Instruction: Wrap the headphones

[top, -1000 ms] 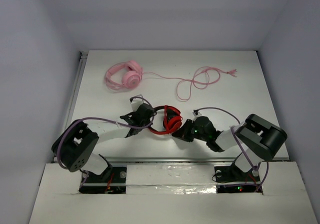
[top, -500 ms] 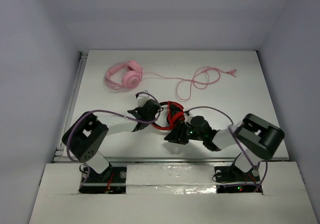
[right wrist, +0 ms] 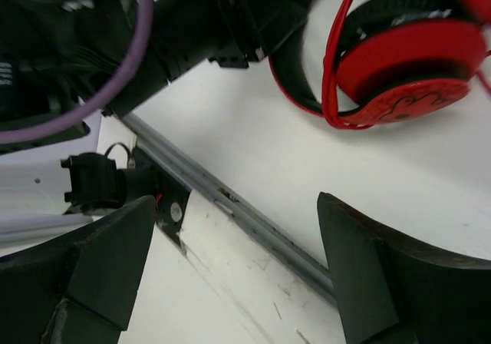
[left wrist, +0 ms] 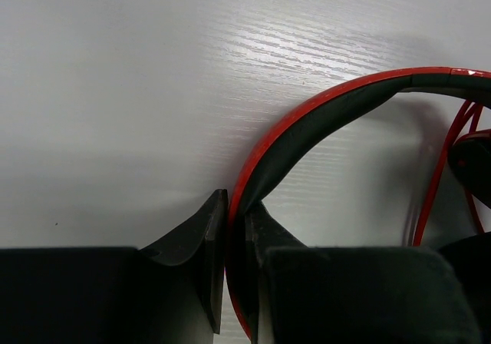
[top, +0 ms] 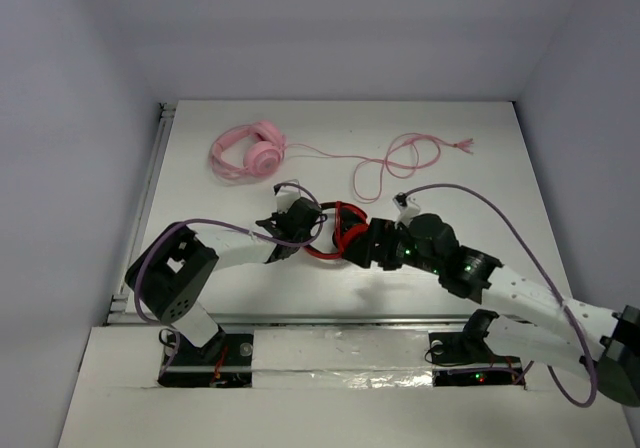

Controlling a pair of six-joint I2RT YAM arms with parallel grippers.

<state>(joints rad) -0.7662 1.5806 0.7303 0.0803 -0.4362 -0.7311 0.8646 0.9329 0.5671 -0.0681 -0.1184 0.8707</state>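
The headphones [top: 340,230] lie on the white table between my two grippers, with a black-and-red headband [left wrist: 322,110] and red ear cups [right wrist: 406,67]. Their thin red cable [right wrist: 331,67] loops around the cups. My left gripper [left wrist: 234,202] is shut on the headband, one finger on each side of it; in the top view the left gripper [top: 303,224] sits at the headphones' left side. My right gripper [right wrist: 234,206] hangs open and empty above the table's near edge, with the ear cups ahead of it. From above, the right gripper [top: 362,248] is just right of the headphones.
Pink headphones [top: 250,151] lie at the back left, and their pink cable [top: 400,158] trails right across the back of the table. A grey rail [right wrist: 230,198] runs along the table's near edge. The left arm [right wrist: 192,29] crosses the top of the right wrist view.
My right gripper has gone from nearly shut to wide open, and its arm has lifted and stretched out. The left gripper has kept hold of the headband and moved it slightly away from the bases.
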